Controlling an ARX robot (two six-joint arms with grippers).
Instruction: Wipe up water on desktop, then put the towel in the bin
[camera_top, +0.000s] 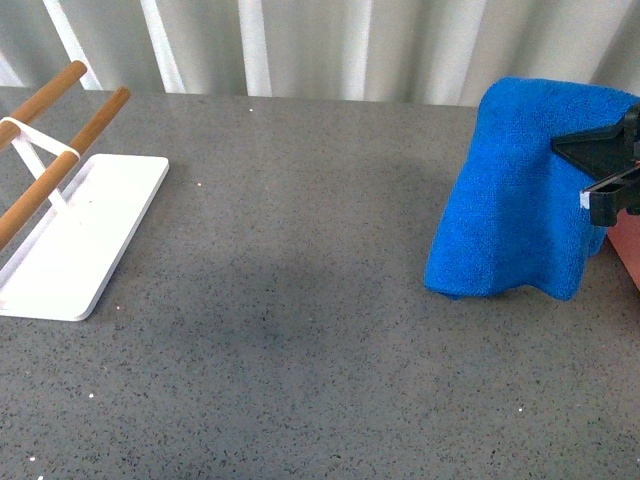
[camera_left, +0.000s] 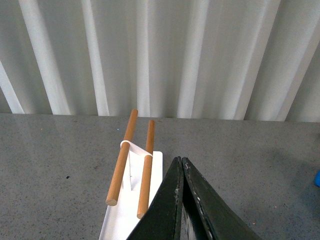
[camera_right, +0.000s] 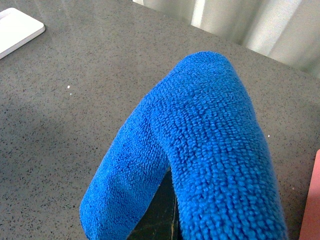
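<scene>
The bright blue towel (camera_top: 520, 190) hangs folded over my right gripper (camera_top: 600, 170) at the right edge of the front view, its lower edge just above or touching the dark grey desktop (camera_top: 300, 300). The right gripper is shut on the towel; in the right wrist view the towel (camera_right: 200, 145) drapes over the dark fingers (camera_right: 162, 215) and hides most of them. A sliver of the salmon-pink bin (camera_top: 628, 250) shows at the right edge, also in the right wrist view (camera_right: 312, 205). My left gripper (camera_left: 181, 165) is shut and empty above the desktop, out of the front view.
A flat white tray (camera_top: 80, 250) with two wooden rods (camera_top: 60, 170) stands at the left; it also shows in the left wrist view (camera_left: 120, 215). A white corrugated wall (camera_top: 350, 40) runs behind the desktop. A darker patch (camera_top: 250, 300) marks the desktop's middle.
</scene>
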